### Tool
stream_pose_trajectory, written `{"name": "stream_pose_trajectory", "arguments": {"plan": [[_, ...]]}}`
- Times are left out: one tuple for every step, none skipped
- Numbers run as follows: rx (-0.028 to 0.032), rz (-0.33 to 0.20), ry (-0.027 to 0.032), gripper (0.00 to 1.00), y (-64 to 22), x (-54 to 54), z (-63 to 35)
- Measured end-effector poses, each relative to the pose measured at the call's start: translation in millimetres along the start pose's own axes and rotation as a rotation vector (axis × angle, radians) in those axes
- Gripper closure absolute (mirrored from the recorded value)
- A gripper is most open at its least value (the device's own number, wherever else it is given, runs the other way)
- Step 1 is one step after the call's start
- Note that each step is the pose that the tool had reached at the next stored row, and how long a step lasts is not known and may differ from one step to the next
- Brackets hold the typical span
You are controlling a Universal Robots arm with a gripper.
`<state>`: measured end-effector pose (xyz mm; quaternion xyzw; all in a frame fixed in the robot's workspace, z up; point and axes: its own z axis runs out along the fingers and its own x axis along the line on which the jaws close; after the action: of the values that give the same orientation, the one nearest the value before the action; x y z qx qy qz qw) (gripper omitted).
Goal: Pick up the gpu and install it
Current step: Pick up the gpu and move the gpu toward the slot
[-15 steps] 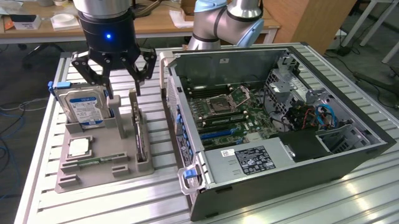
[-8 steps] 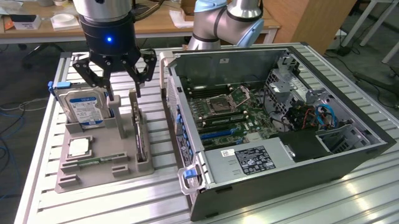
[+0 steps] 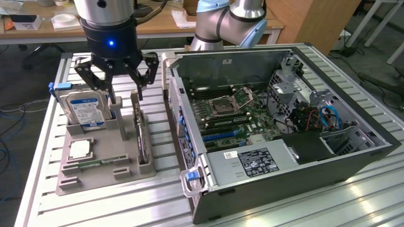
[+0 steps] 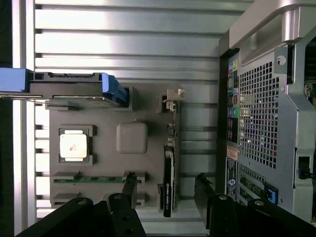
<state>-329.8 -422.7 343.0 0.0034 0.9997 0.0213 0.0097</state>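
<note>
Gripper (image 3: 125, 97) hangs with its fingers spread wide and empty above the grey parts holder (image 3: 94, 176) on the bench (image 3: 94, 208), toward the bench's edge at the exterior view's left. Judging from this, the task has barely begun: nothing is lifted and nothing is installed. At the holder's edge on the exterior view's left, the hard drive (image 3: 85, 111) stands upright with its blue-and-white label showing; the processor (image 3: 79, 149) and the memory stick (image 3: 94, 163) lie nearer the holder's front edge. Along the holder's opposite edge the gpu (image 3: 141, 139) stands on edge in its slot, untouched, with one fingertip just above its far end. In the wrist view the two fingers (image 4: 129, 190) sit on either side of the dark card (image 4: 168, 163), apart from it. Further toward the exterior view's right, the open computer case (image 3: 284, 189) lies on its side, and the blue expansion slots (image 3: 218, 135) on its motherboard (image 3: 227, 113) look unfilled. The wrist points straight down, and the arm's other links rise behind the case at the bench's far edge.
</note>
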Motion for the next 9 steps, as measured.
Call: {"name": "stream_pose_trajectory", "arguments": {"plan": [[0.0, 0.0, 0.0, 0.41, 0.0, 0.0, 0.7], [0.0001, 0.0, 0.0, 0.41, -0.1, 0.0, 1.3], [0.0, 0.0, 0.0, 0.41, -0.1, 0.0, 2.0], [0.0001, 0.0, 0.0, 0.41, -0.1, 0.1, 2.7], [0.0001, 0.0, 0.0001, 0.41, -0.2, 0.1, 3.4], [0.0, 0.0, 0.0, 0.41, -0.2, 0.1, 4.3], [0.0, 0.0, -0.0001, 0.41, -0.2, 0.1, 5.1], [0.0, 0.0, 0.0, 0.41, -0.3, 0.1, 5.8], [0.0, 0.0, -0.0001, 0.41, -0.3, 0.1, 6.6]]}}
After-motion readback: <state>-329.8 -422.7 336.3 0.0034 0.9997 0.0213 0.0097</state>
